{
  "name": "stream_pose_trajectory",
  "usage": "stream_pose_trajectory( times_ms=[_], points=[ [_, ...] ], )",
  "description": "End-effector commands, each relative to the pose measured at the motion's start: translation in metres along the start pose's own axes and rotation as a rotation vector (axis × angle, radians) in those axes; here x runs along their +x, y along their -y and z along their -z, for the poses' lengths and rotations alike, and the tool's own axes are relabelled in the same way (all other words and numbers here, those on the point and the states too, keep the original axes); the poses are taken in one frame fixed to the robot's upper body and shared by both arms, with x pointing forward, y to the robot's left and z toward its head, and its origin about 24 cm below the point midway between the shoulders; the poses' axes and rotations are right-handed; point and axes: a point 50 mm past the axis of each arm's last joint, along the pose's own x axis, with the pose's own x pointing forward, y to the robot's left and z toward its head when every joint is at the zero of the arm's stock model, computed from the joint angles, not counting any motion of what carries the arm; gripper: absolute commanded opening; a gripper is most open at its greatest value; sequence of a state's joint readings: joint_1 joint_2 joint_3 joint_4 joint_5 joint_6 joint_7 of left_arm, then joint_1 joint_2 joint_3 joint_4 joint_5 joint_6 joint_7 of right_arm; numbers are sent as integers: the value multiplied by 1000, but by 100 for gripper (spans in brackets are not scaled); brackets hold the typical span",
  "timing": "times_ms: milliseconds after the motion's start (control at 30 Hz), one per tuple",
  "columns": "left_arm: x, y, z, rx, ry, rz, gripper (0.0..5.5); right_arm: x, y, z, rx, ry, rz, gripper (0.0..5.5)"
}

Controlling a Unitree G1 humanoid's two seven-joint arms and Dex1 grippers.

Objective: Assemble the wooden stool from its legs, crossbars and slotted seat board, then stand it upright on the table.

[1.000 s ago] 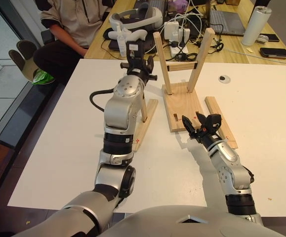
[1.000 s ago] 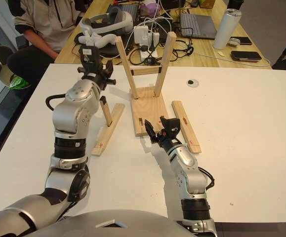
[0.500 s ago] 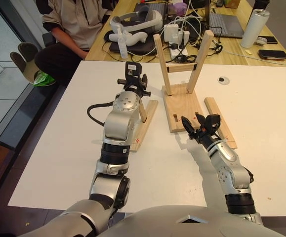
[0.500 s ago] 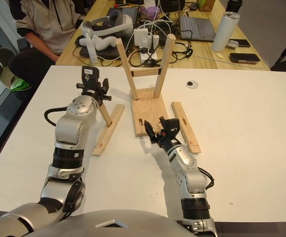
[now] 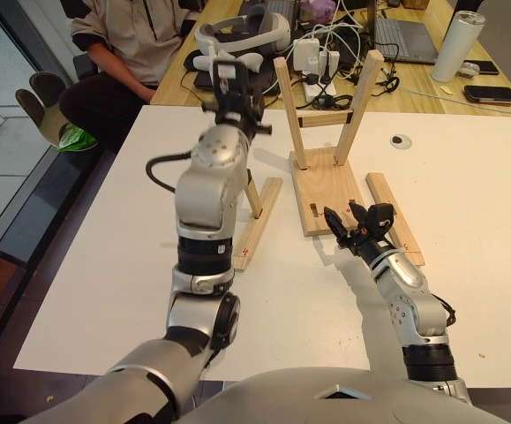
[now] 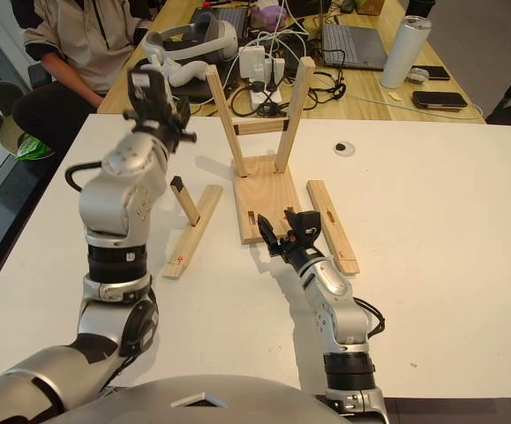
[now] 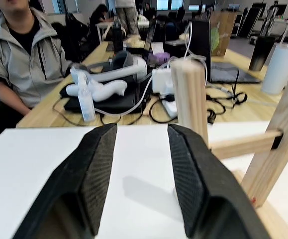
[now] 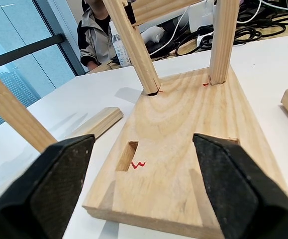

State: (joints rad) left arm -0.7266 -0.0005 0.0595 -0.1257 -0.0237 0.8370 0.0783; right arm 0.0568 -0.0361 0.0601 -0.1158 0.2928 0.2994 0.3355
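1. The slotted seat board (image 5: pixel 330 185) lies flat on the white table (image 5: pixel 105 265), just above the frame's centre. 2 legs (image 5: pixel 289 106) stand in it, joined by 1 crossbar (image 5: pixel 324 118).
2. Left gripper (image 7: pixel 141 132) hangs above the table at upper centre-left, fingers spread, holding nothing.
3. Right gripper (image 8: pixel 144 149) sits at the board's near edge, fingers apart, empty.
4. 2 loose wooden pieces (image 5: pixel 259 225) flank the board, 1 on each side.

Pale bare-wood seat board (image 5: pixel 327 196), matt white table (image 5: pixel 105 265), textured black pads (image 7: pixel 96 169) of left tool (image 7: pixel 141 130)
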Motion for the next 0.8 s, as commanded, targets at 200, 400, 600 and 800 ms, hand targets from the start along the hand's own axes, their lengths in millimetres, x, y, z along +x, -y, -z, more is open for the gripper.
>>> stream_pose_trajectory(
  times_ms=[200, 400, 600, 800],
  points=[
    [-2, -1, 26, -84, -101, -27, 186, 1, 1, -1, 9, -6, 0, 366],
    [-16, 19, 117, -113, -402, -7, 186, 2, 0, -1, 13, -11, -5, 366],
    [4, 24, 49, -147, -155, 27, 186, 2, 1, -1, 19, -9, 2, 366],
    [-6, 13, -22, -187, 47, 74, 186, 2, 1, -1, 21, -6, 7, 366]
  ],
)
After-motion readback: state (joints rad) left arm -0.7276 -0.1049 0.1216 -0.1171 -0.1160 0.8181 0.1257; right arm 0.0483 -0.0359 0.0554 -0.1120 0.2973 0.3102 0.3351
